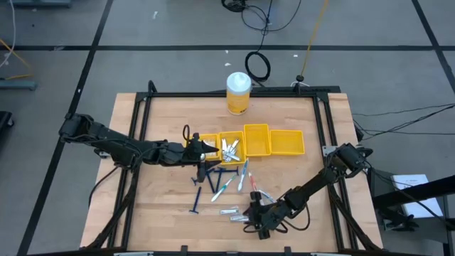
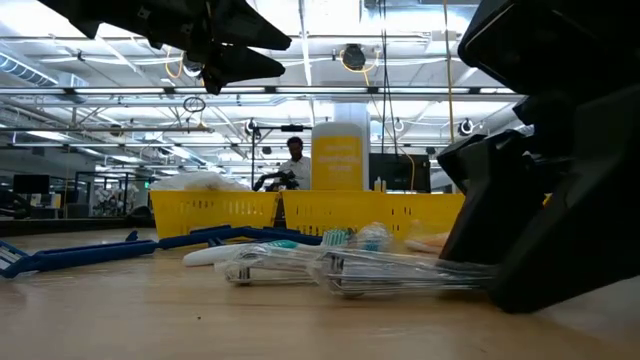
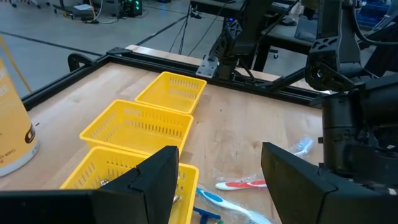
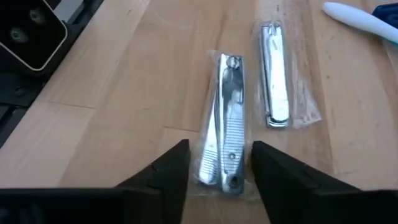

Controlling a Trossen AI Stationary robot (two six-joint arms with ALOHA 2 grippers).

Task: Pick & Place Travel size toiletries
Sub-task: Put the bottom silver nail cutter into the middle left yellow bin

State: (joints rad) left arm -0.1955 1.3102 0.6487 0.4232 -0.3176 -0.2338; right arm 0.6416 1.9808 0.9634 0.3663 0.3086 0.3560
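Note:
Two silvery nail clippers in clear wrap lie flat on the wood near the table's front edge. My right gripper [image 4: 221, 169] is down at the table, open. Its fingers stand on either side of one clipper [image 4: 225, 134], at the end nearest the gripper; the other clipper [image 4: 273, 81] lies beside it. Toothbrushes [image 1: 224, 186] and dark blue razors [image 1: 195, 203] lie scattered mid-table. My left gripper [image 3: 217, 180] hangs open and empty above the yellow bins [image 1: 231, 148]. My right gripper comes in slanting down toward the wrapped clipper, its fingers [image 4: 177, 165] lying along the clipper's two long sides [image 4: 214, 171] at the nearest end. Whether they touch the wrap I cannot tell. The clipper lies flat on the table.
A row of yellow bins [image 1: 257, 139] stands across the middle of the table, one holding small white packets [image 1: 229, 149]. A tall yellow canister with a white lid [image 1: 238, 92] stands at the far edge. A black frame [image 1: 142, 107] runs around the table.

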